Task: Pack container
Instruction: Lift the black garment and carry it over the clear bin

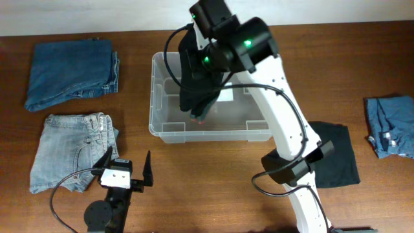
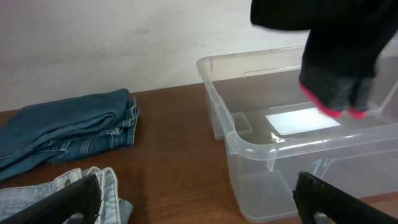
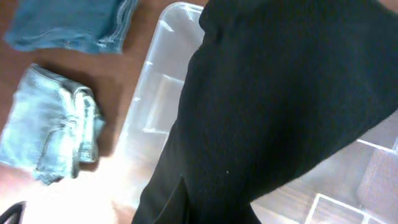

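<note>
Container (image 1: 220,133): frame centre. Right gripper (image 1: 206,65) pinches black garment (image 1: 197,97) dangling over it. Left gripper (image 1: 127,166), lower left: spread, idle. Risk: released off-centre, the garment likely drapes over the rim.

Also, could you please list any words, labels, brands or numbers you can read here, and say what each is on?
None can be read.
The white label on the base of the large clear plastic container looks blank or too blurred.
The black garment hanging over it shows no print.
</note>
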Robot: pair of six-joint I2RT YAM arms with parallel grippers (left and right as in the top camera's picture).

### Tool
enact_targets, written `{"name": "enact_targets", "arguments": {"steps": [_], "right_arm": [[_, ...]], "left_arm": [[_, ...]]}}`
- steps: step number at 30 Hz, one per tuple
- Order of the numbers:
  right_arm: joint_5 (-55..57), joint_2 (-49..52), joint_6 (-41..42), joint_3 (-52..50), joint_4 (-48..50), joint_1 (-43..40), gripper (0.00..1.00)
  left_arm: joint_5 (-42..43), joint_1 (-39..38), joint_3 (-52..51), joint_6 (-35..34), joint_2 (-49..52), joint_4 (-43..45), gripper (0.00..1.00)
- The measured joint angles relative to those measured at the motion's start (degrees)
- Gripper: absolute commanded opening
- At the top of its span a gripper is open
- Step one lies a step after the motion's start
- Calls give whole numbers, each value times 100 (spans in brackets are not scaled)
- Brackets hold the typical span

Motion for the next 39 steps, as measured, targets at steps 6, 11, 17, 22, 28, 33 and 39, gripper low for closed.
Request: {"name": "enact_targets", "arguments": {"steps": [6, 11, 17, 22, 28, 33, 39], "right_arm": [[-33, 0, 120, -1027, 752, 0, 4], [-380, 2, 264, -1453, 1279, 44, 4], [-776, 2, 407, -1456, 1799, 227, 4], [-984, 4, 560, -1456, 1965, 251, 4], [-1108, 225, 579, -1510, 1998, 251, 4], [-1174, 540, 581, -1836, 2155, 251, 4], [-1279, 645, 584, -1937, 2323, 251, 4]], "left_arm": [[2, 0, 0, 0, 0, 0, 99], [2, 0, 0, 0, 0, 0, 99], [0, 0, 0, -2, 0, 0, 99], [0, 0, 0, -2, 0, 0, 99], [0, 0, 0, -2, 0, 0, 99], [0, 0, 0, -2, 0, 0, 99], [0, 0, 0, -2, 0, 0, 99]]}}
